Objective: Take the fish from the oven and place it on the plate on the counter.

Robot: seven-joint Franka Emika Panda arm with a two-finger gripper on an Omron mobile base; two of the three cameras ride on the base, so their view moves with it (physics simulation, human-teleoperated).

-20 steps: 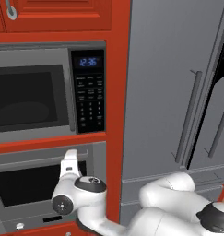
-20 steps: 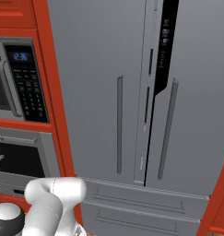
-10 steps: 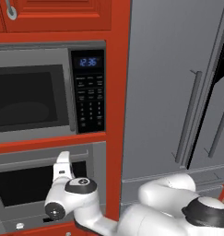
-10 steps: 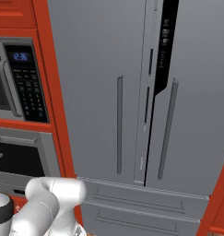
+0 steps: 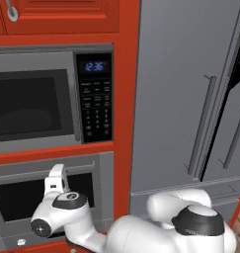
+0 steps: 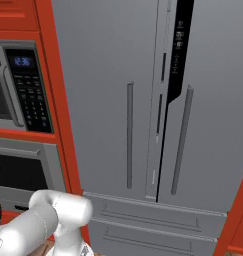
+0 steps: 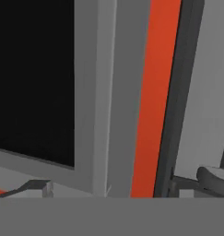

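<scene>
The oven (image 5: 42, 202) is seen shut, its wide dark window lying crosswise beneath the microwave (image 5: 52, 99). The arm is folded low, its hand raised against the window's right edge. The gripper (image 7: 118, 186) is held spread, nothing grasped. "12:36" is displayed on the microwave.

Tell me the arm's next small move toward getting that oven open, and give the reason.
Probably ease the hand toward the oven door's bar handle, open fingers leading. The door looks shut behind its dark window, the hand hangs right in front of it, and the fingers hold nothing.
</scene>
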